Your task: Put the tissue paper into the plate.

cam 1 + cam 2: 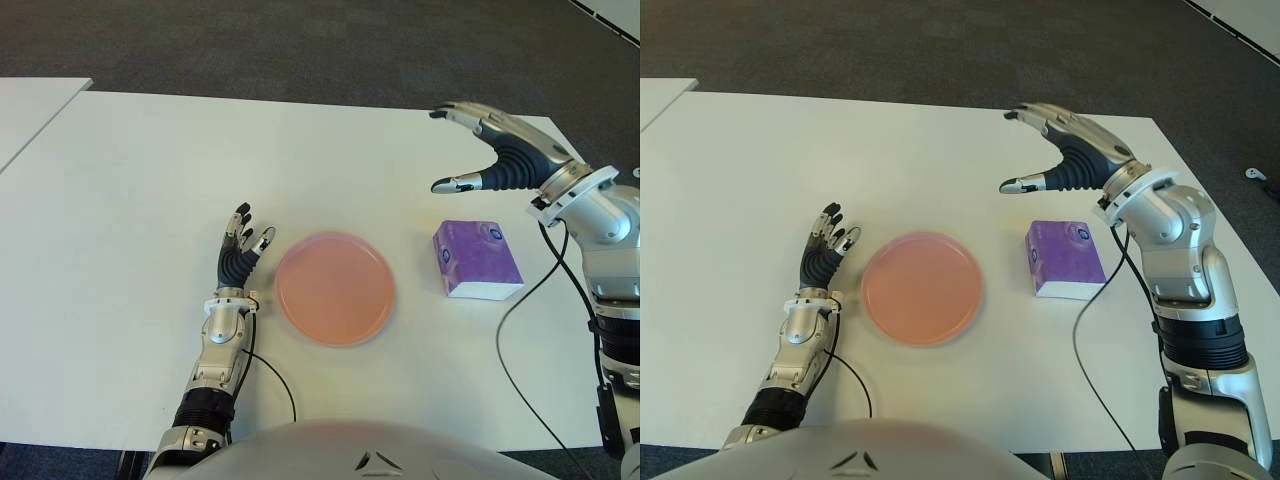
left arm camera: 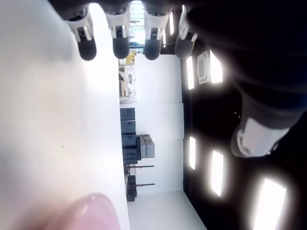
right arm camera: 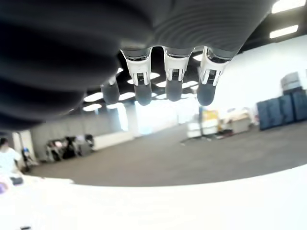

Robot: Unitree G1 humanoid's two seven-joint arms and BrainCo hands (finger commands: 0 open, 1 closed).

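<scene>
A purple tissue pack (image 1: 477,259) lies on the white table (image 1: 150,180), to the right of a round pink plate (image 1: 334,288) that holds nothing. My right hand (image 1: 478,148) hovers above and behind the pack with its fingers spread wide and its thumb pointing left, holding nothing. In the right wrist view its fingertips (image 3: 173,90) stretch out over the table towards the room. My left hand (image 1: 243,245) shows just left of the plate, fingers extended and holding nothing.
The table's far edge meets dark carpet (image 1: 300,40). A second white table (image 1: 30,105) stands at the far left. A black cable (image 1: 520,330) runs from my right arm across the table near the pack.
</scene>
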